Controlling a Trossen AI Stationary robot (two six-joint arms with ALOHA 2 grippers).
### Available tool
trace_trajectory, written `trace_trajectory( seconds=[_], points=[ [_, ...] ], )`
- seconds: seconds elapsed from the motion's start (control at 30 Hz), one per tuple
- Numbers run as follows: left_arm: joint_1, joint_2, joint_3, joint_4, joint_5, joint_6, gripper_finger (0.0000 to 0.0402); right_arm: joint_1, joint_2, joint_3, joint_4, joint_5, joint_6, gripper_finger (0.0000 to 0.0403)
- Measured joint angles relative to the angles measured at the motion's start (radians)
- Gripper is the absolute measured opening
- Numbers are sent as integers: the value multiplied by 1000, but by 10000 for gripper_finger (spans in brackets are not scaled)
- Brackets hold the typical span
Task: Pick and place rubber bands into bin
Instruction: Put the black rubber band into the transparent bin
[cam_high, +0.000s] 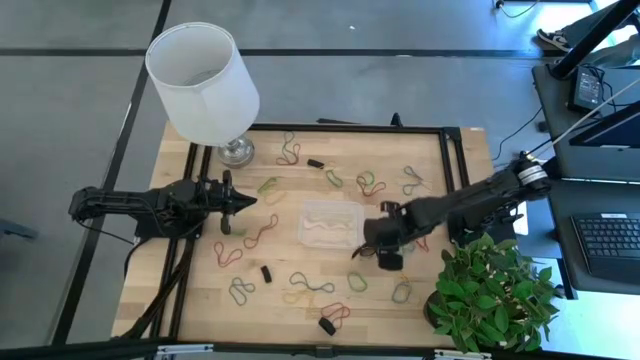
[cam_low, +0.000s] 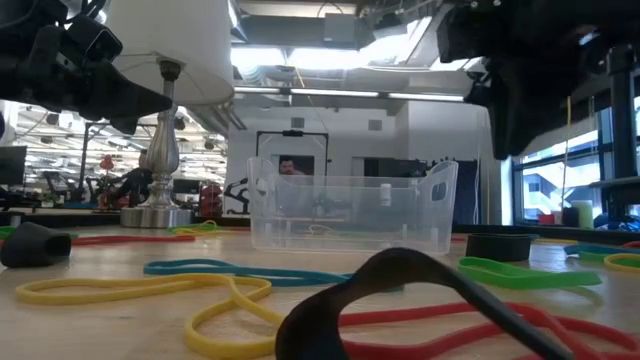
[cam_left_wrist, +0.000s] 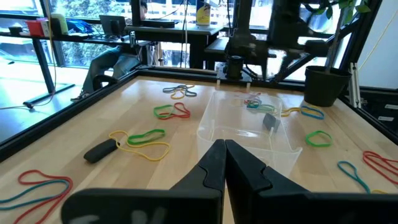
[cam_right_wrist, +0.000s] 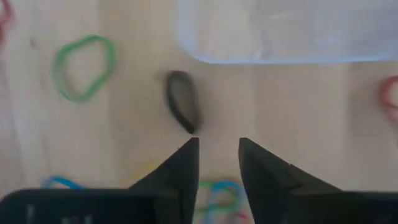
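The clear bin (cam_high: 330, 224) stands on the wooden table's middle; it also shows in the low view (cam_low: 350, 215). Rubber bands lie scattered flat around it, among them a red one (cam_high: 260, 232), a green one (cam_right_wrist: 84, 65) and a black one (cam_right_wrist: 181, 109). My right gripper (cam_right_wrist: 217, 146) is open and empty. It points down above the table by the bin's near right corner (cam_high: 365, 248), just short of the black band. My left gripper (cam_left_wrist: 224, 158) is shut and empty, held level to the left of the bin (cam_high: 245, 200).
A white lampshade on a metal lamp foot (cam_high: 203, 70) stands at the far left. A green plant (cam_high: 495, 290) stands at the near right corner. Small black blocks (cam_high: 266, 272) lie among the bands. A black frame (cam_high: 455, 150) borders the table.
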Motion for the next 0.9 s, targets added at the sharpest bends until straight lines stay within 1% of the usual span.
trace_trajectory(
  seconds=[0.07, 0.17, 0.33, 0.47, 0.6, 0.73, 0.83, 0.9],
  points=[
    [0, 0, 0, 0, 0, 0, 4, 32, 17, -15, 54, 0, 27, 138],
    [0, 0, 0, 0, 0, 0, 4, 65, 42, -22, 132, 2, 14, 153],
    [0, 0, 0, 0, 0, 0, 4, 81, 112, -24, 148, 12, -20, 166],
    [0, 0, 0, 0, 0, 0, 4, 80, 183, -25, 157, 15, -20, 165],
    [0, 0, 0, 0, 0, 0, 4, 79, 243, -25, 162, 20, -21, 153],
    [0, 0, 0, 0, 0, 0, 4, 79, 281, -32, 166, 66, -20, 135],
    [0, 0, 0, 0, 0, 0, 4, 76, 283, -51, 182, 64, 14, 106],
    [0, 0, 0, 0, 0, 0, 4, 76, 277, -61, 183, 58, 62, 73]
  ],
)
